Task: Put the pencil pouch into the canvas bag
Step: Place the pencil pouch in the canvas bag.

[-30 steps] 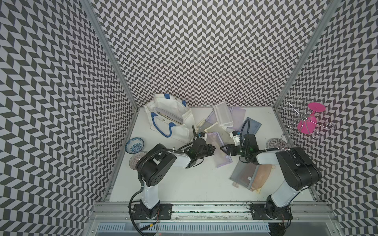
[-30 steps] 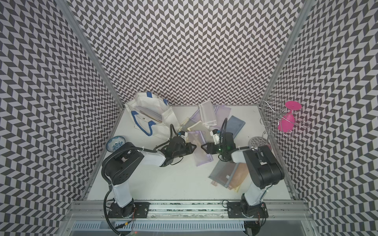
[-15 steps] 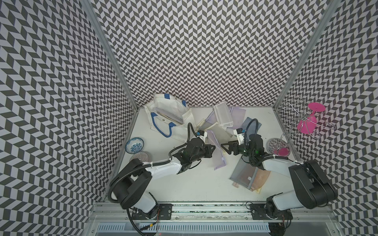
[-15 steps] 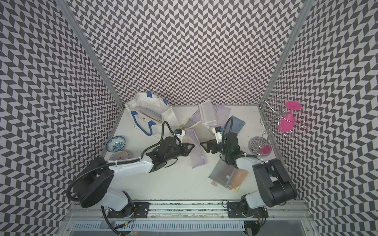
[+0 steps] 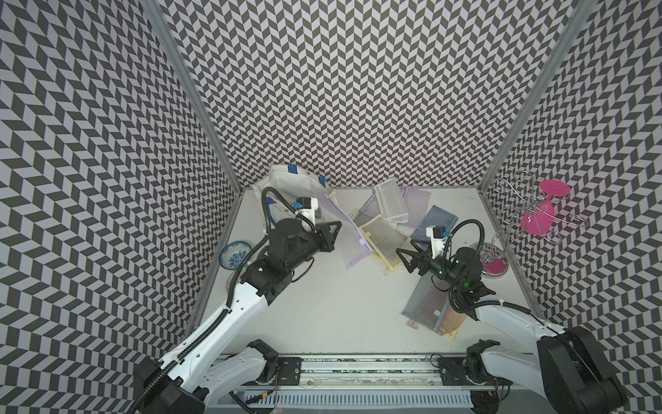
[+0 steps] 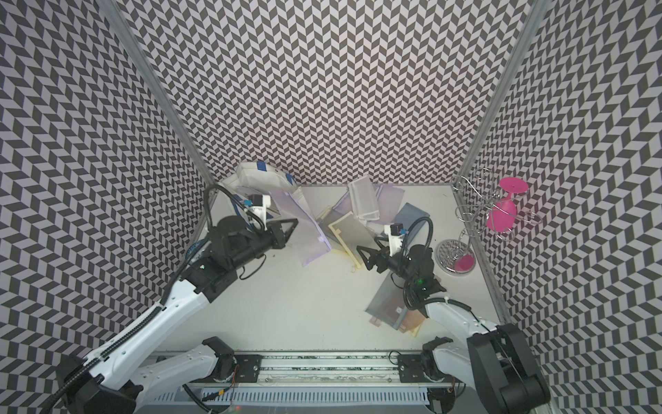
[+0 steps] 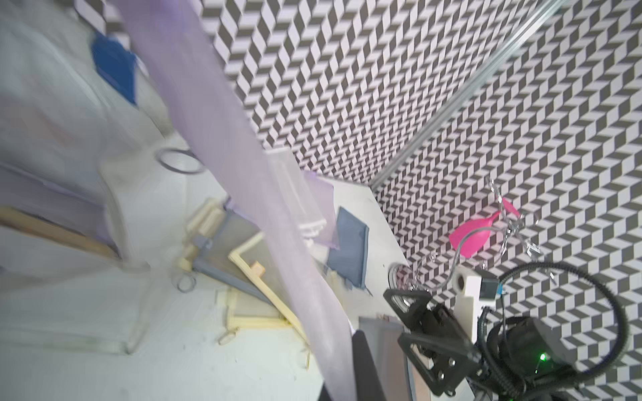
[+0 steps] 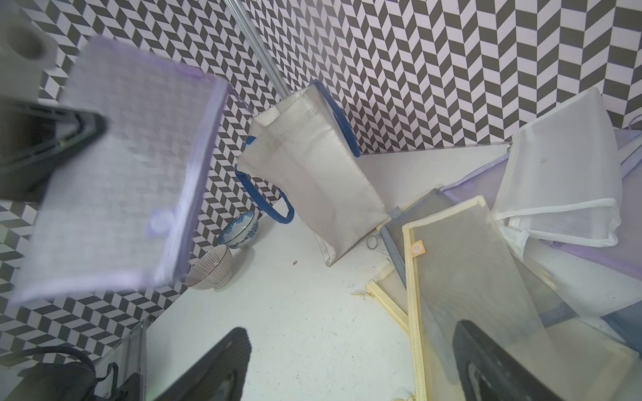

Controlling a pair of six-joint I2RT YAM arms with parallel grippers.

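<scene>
Purple pencil pouch (image 5: 347,234) pinched in left gripper (image 5: 333,233), raised beside canvas bag (image 5: 297,181); right gripper (image 5: 404,258) now spread, pouch released, backed off.

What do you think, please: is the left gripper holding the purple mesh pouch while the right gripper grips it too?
The left gripper holds the purple mesh pouch, but the right gripper is open and off it, as the right wrist view shows.
</scene>
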